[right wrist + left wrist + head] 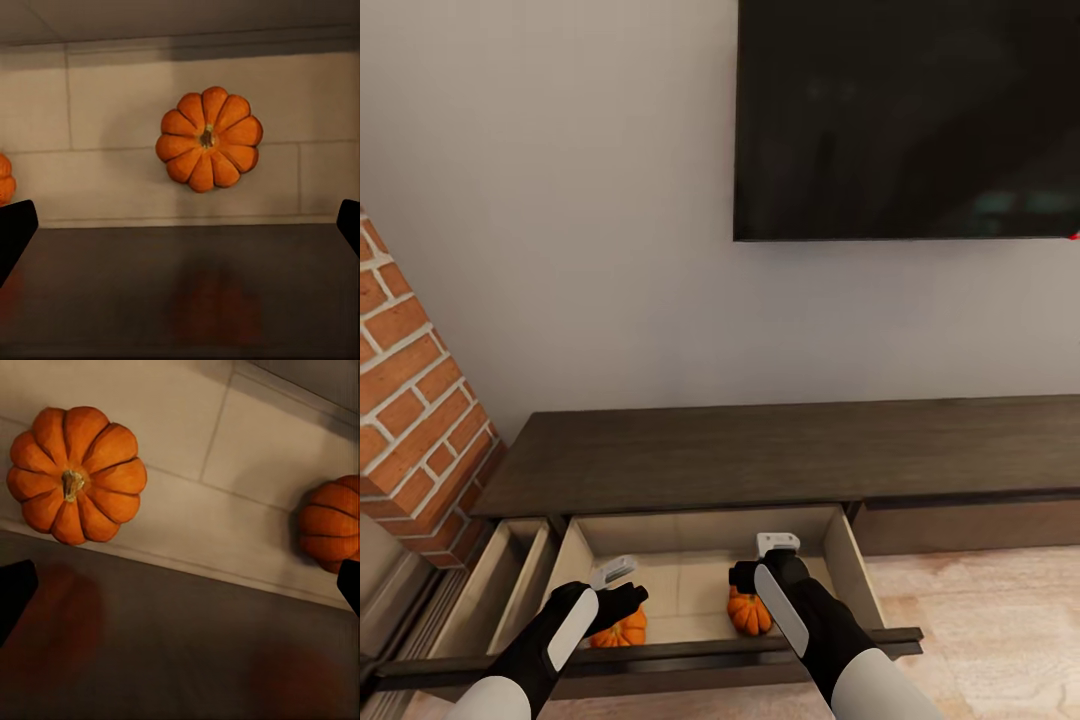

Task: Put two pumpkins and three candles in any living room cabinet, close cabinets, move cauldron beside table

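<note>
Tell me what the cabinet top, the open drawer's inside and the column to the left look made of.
Cabinet top: dark brown wood, matte, faint grain streaks; could be veneer. Drawer interior: pale unfinished-looking wood or board, flat beige panels with thin seam lines; two pumpkins lie in it. Column: red brick with pale mortar joints, rough-looking; being rendered, may be only a facing.

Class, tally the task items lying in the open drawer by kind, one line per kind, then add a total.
Pumpkins: 2, the left pumpkin and the right pumpkin, both on the floor of the open drawer
Candles: 0
Total: 2
</note>
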Controlling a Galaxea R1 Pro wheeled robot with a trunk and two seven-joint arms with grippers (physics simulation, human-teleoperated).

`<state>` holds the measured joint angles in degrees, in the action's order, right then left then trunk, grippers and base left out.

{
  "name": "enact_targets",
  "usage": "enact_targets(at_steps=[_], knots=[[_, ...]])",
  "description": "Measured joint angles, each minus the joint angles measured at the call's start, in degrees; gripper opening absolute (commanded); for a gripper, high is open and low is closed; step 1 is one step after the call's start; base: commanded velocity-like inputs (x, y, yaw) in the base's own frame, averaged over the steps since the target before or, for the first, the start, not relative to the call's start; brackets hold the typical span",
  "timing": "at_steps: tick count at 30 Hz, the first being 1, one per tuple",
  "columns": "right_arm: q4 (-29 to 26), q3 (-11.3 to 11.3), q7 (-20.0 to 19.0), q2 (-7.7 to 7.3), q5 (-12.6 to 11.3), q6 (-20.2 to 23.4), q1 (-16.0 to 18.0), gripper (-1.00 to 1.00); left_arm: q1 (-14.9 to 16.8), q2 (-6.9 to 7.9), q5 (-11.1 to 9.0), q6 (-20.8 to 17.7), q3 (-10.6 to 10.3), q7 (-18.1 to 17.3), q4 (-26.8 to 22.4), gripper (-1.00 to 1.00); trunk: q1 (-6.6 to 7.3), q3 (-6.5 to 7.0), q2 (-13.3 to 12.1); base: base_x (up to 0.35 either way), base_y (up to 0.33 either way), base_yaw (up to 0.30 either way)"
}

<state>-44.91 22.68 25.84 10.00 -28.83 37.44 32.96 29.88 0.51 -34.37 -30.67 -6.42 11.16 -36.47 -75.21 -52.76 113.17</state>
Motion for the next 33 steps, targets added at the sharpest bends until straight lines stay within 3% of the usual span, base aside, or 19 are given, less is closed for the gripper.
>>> enact_targets(at_steps=[27, 33], knots=[[0.0, -0.1, 0.0, 0.00, 0.0, -0.3, 0.0, 1.00, 0.0, 0.10, 0.0, -0.1, 0.0, 0.0, 0.0, 1.00, 5.93, 4.85, -10.8, 0.000, 0.000, 0.000], [0.0, 0.0, -0.1, 0.00, -0.1, -3.0, 0.0, 1.00, 0.0, 0.11, 0.0, -0.1, 0.0, 0.0, 0.0, 1.00, 7.25, 5.92, -13.2, -0.181, 0.000, 0.000]])
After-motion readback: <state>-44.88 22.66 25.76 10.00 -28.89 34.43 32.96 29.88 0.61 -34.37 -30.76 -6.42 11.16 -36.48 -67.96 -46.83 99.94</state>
